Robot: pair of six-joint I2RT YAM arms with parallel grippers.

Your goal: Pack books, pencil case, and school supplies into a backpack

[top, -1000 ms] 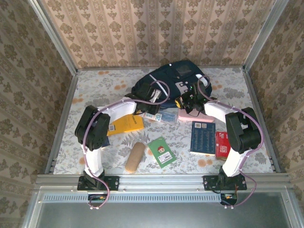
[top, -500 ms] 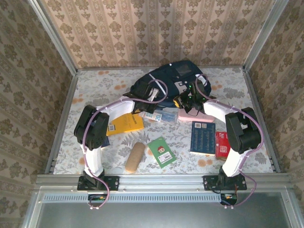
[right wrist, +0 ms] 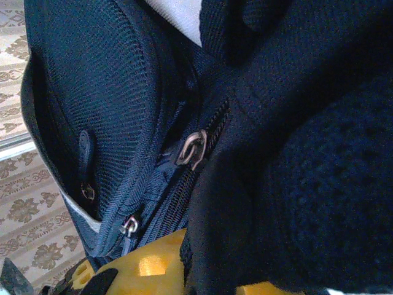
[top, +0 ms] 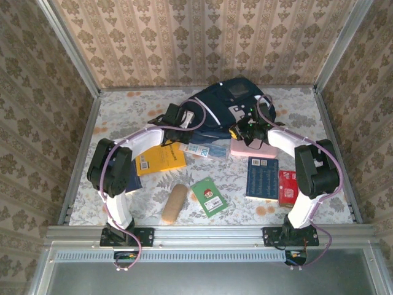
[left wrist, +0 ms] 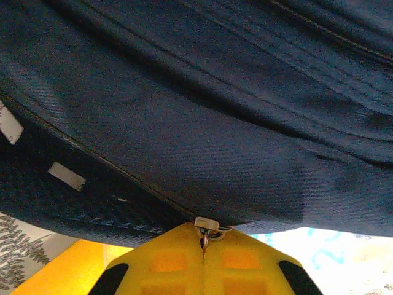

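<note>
The dark navy backpack [top: 224, 101] lies at the back middle of the table. My left gripper [top: 184, 120] is at its left front edge, shut on a small metal zipper pull [left wrist: 207, 225] under the navy fabric [left wrist: 215, 123]. My right gripper [top: 244, 129] is at the bag's right front, shut on a thick fold of backpack fabric [right wrist: 245, 233]. On the table lie a yellow book [top: 161, 158], a navy book [top: 262, 178], a green book [top: 209, 196], a blue-and-white packet [top: 206, 149], a pink box [top: 249, 149], a tan pencil case and a red pack [top: 287, 187]. The pencil case is at the table's front.
Patterned walls with metal corner posts [top: 92, 92] close in the table on three sides. Two more zipper pulls [right wrist: 193, 147] show on the bag in the right wrist view. The left arm's links [top: 110, 166] reach over the table's left half, above a dark book edge.
The left gripper closed on the zipper pull and moved left along the bag's front edge, the arm swinging left with it. The right gripper shifted slightly right, still holding fabric.
</note>
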